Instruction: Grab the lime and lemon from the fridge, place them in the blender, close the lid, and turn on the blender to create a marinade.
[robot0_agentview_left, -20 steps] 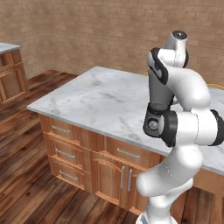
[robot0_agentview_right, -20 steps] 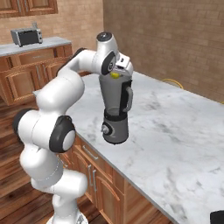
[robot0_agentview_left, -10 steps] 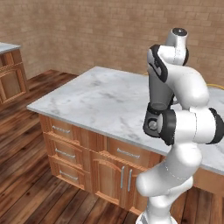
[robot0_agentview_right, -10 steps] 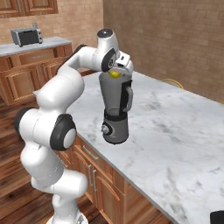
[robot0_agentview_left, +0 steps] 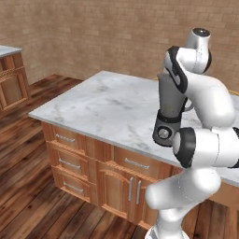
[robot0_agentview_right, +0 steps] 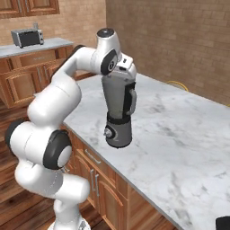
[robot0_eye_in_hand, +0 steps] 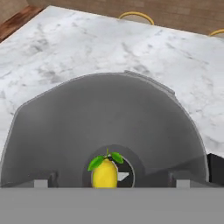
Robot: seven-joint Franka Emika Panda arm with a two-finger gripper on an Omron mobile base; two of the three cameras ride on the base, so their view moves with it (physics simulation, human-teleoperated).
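Note:
The blender stands near the front edge of the marble island; in the left base view the blender is partly behind my arm. My gripper hovers just above the jug's mouth. Looking down into the jug, my gripper is open, its tips wide apart at the rim. The lemon, yellow with green leaves, lies loose at the jug's bottom. The lime and the fridge are out of view. A black thing sits on the counter, cut off by the frame; I cannot tell if it is the lid.
A toaster oven sits on the far wooden counter at the left. Drawers and cupboard doors run under the island. Yellow stool backs rise behind the island's far edge. Bare marble spreads to the right of the blender.
The jaws have spread wider above the jug. The yellow lemon that showed at the jug's mouth has dropped to the bottom. The hand has barely shifted.

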